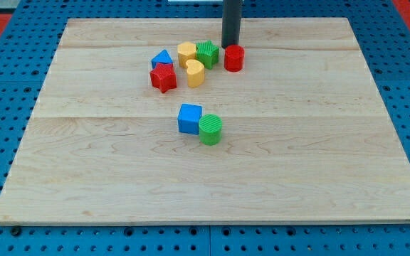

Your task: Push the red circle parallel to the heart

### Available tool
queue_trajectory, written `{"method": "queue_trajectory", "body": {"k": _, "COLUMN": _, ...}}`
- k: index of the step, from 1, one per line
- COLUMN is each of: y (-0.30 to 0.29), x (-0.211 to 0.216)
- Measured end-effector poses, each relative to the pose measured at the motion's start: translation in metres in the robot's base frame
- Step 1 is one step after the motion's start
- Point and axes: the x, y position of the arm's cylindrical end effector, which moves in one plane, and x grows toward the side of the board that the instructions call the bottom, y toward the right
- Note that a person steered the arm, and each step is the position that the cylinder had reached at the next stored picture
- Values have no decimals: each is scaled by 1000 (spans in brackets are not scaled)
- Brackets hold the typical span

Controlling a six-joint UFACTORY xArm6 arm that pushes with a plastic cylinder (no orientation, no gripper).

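Note:
The red circle (234,58) stands on the wooden board near the view's top, just right of centre. The yellow heart (195,72) lies to its left and slightly lower. My rod comes down from the view's top edge, and my tip (230,47) sits right behind the red circle's top-left side, touching or nearly touching it. The green star (207,53) is just left of the tip.
A yellow hexagon-like block (186,52), a blue block (162,60) and a red star (163,78) cluster left of the heart. A blue cube (189,119) and a green cylinder (210,129) touch near the board's middle. The board (319,171) rests on a blue pegboard.

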Motion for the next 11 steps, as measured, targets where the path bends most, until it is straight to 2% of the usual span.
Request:
{"method": "queue_trajectory", "body": {"k": 4, "y": 64, "x": 10}}
{"method": "queue_trajectory", "body": {"k": 7, "y": 25, "x": 25}}
{"method": "queue_trajectory", "body": {"k": 10, "y": 25, "x": 51}}
{"method": "queue_trajectory", "body": {"k": 11, "y": 45, "x": 68}}
